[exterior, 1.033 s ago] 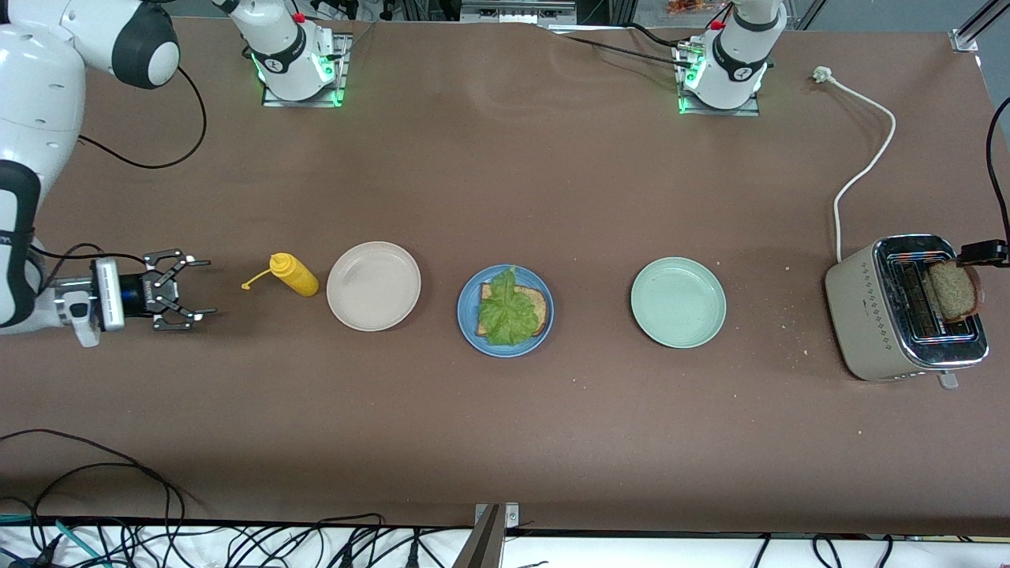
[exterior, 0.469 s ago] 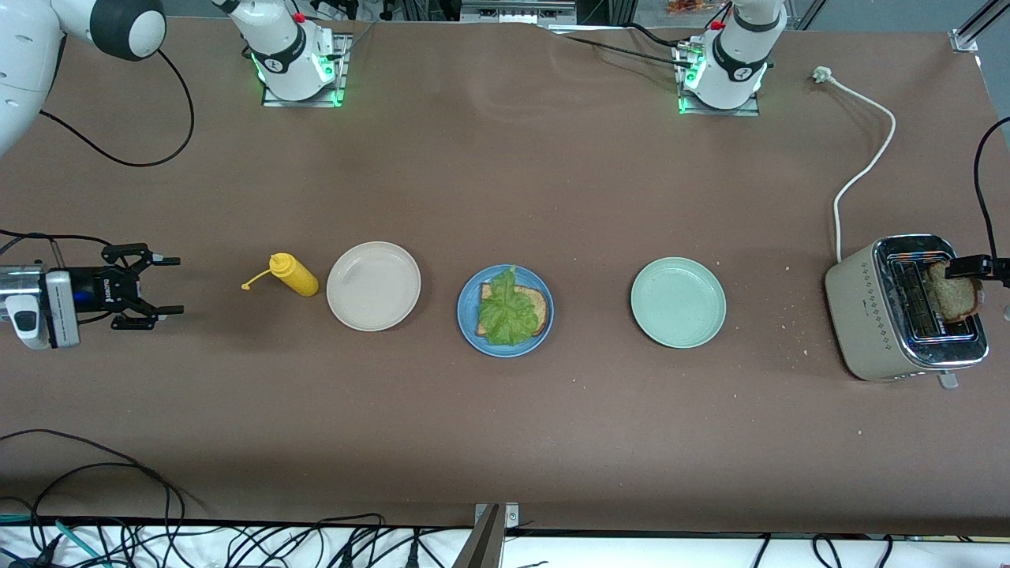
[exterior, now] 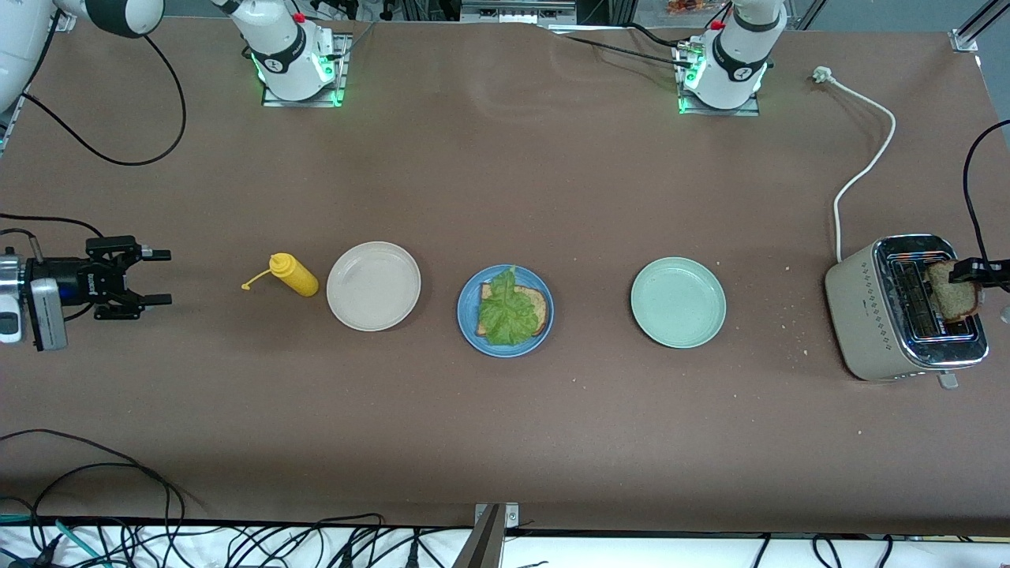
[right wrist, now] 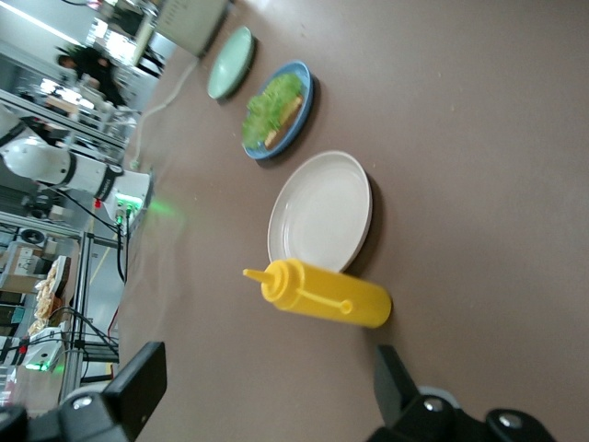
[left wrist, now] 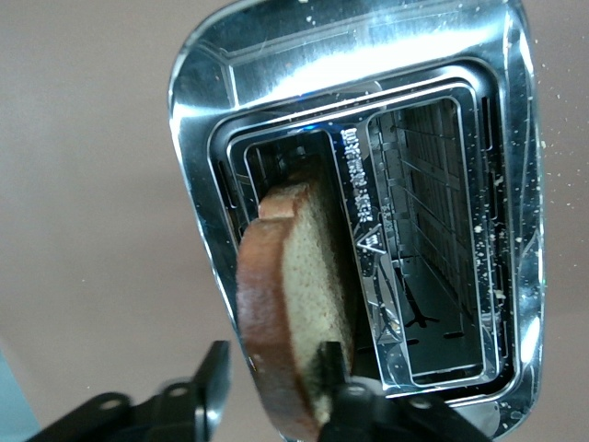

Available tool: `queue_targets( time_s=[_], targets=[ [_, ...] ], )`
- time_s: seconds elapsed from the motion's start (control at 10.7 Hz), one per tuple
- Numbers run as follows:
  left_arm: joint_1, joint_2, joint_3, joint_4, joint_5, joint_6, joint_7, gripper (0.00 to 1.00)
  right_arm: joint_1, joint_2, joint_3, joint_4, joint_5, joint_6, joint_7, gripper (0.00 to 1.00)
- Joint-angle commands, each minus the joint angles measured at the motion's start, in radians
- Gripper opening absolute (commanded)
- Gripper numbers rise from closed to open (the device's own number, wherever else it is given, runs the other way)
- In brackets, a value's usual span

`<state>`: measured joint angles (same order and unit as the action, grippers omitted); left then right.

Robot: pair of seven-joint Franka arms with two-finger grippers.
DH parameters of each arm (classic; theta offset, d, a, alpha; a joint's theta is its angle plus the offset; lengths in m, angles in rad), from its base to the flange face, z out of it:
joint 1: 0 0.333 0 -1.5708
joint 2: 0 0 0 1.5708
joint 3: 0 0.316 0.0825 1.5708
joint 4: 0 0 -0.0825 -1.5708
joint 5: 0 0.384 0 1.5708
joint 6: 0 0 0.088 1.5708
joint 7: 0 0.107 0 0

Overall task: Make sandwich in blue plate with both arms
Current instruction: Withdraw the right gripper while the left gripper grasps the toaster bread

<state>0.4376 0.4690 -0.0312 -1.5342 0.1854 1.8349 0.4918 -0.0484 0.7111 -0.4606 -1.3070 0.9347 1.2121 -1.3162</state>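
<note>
The blue plate [exterior: 467, 319] sits mid-table with one slice of brown bread [exterior: 540, 303] on it and a green lettuce leaf [exterior: 506, 315] on top. A second bread slice [exterior: 952, 297] stands upright in a slot of the toaster [exterior: 884, 315] at the left arm's end. My left gripper [exterior: 969, 272] is over that slot with its fingers on either side of this bread slice [left wrist: 294, 304]. One finger [left wrist: 333, 364] touches the crumb face and the other stands a little off the crust. My right gripper [exterior: 167, 277] hovers open and empty at the right arm's end.
A yellow squeeze bottle [exterior: 293, 274] lies on its side between the right gripper and a beige plate [exterior: 373, 285]. A pale green plate [exterior: 678, 302] lies between the blue plate and the toaster. The toaster's white cord [exterior: 868, 166] runs toward the left arm's base. Crumbs dot the table near the toaster.
The right arm has drawn back toward its end of the table, away from the yellow bottle. The left gripper's fingers have narrowed around the bread slice in the toaster.
</note>
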Motion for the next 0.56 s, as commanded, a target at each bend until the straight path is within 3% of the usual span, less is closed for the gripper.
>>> queue_targets(
  time_s=[0.0, 0.19, 0.47],
  targets=[
    [-0.004, -0.004, -0.001, 0.006, -0.018, 0.003, 0.011, 0.00, 0.015, -0.168, 0.066, -0.043, -0.211, 0.072, 0.289, 1.00],
    [-0.008, -0.021, -0.012, 0.022, -0.020, -0.008, 0.039, 0.00, 0.015, -0.279, 0.135, -0.105, -0.359, 0.130, 0.464, 1.00],
    [-0.010, -0.113, -0.087, 0.115, -0.018, -0.196, 0.037, 0.00, 0.013, -0.440, 0.277, -0.184, -0.624, 0.211, 0.783, 1.00]
  ],
)
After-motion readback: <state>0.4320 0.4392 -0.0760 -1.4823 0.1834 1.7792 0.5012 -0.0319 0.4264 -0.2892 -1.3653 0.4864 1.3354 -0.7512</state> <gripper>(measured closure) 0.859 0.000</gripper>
